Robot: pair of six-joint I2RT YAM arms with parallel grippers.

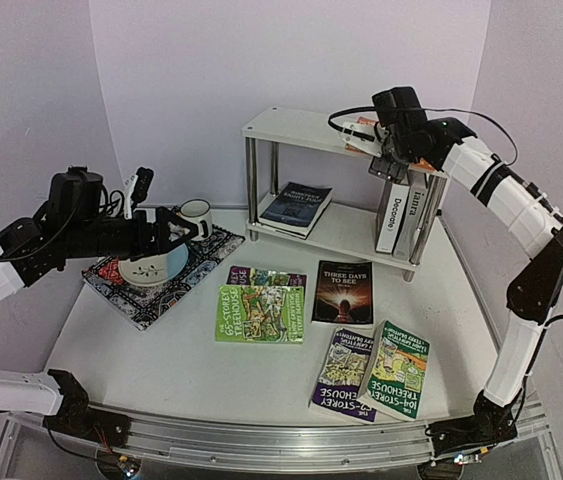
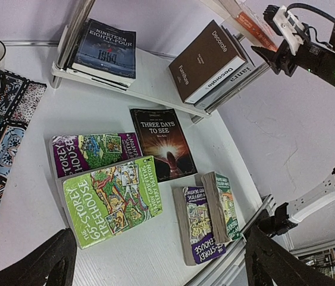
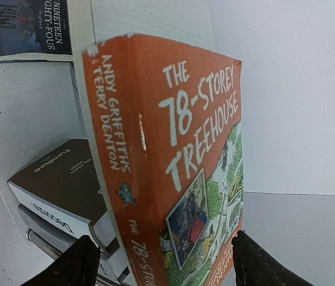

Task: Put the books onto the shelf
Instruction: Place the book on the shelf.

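Note:
My right gripper [image 1: 389,160] is at the right end of the shelf's top board [image 1: 291,124], open, its fingers either side of an orange "78-Storey Treehouse" book [image 3: 173,149] that rests there. A dark book [image 1: 295,207] lies on the lower board, with two big white books [image 1: 393,215] beside it. On the table lie a bright green book [image 1: 259,313] over a purple one [image 1: 266,276], a black one [image 1: 342,292], and a purple [image 1: 343,372] and dark-green pair [image 1: 394,369]. My left gripper [image 1: 166,228] hovers open and empty at the left.
Under my left gripper a dark patterned placemat [image 1: 136,295] holds a white bowl [image 1: 151,266] and a white mug [image 1: 196,214]. A metal rail [image 1: 261,440] runs along the table's near edge. White walls close in behind and to the right of the shelf.

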